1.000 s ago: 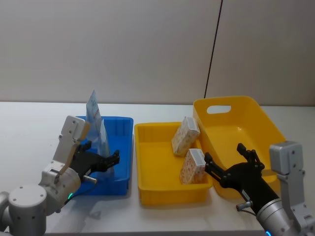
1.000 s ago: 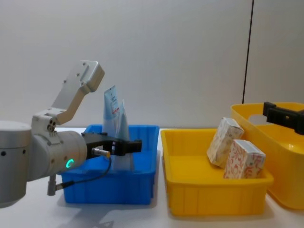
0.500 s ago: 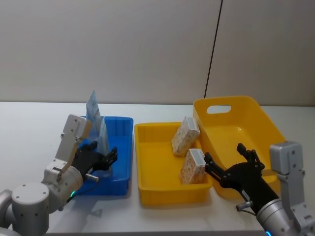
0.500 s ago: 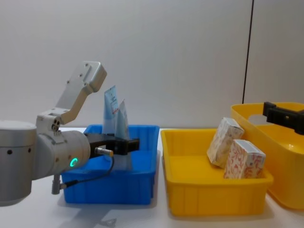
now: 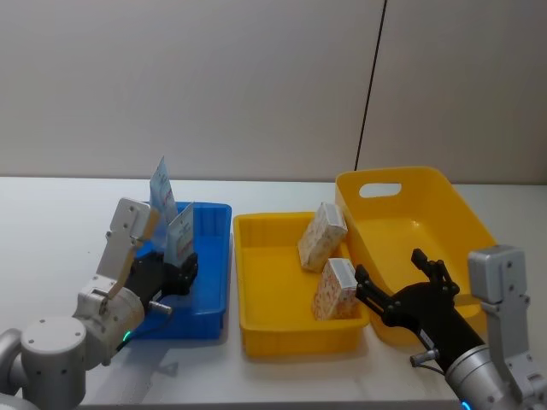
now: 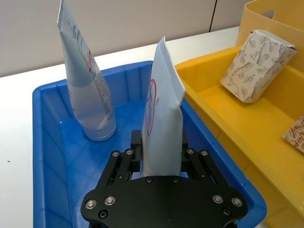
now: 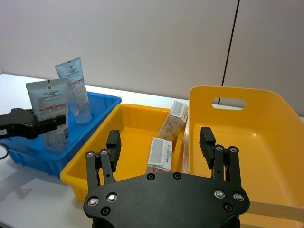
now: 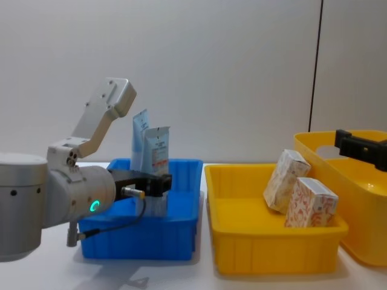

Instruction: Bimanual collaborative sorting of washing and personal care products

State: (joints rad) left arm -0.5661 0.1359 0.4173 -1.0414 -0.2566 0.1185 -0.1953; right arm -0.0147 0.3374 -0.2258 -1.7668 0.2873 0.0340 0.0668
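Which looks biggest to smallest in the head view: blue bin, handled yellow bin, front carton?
1. Handled yellow bin, largest.
2. Blue bin, though the left arm hides part of it.
3. Front carton, smallest.

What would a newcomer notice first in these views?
First, the left gripper, shut on a pale blue-white soft squeeze tube that stands upright in the blue plastic bin, beside a second such tube. Then two cream cartons with orange floral pattern at the right side of the middle yellow plastic tray, with the open right gripper hovering nearby.
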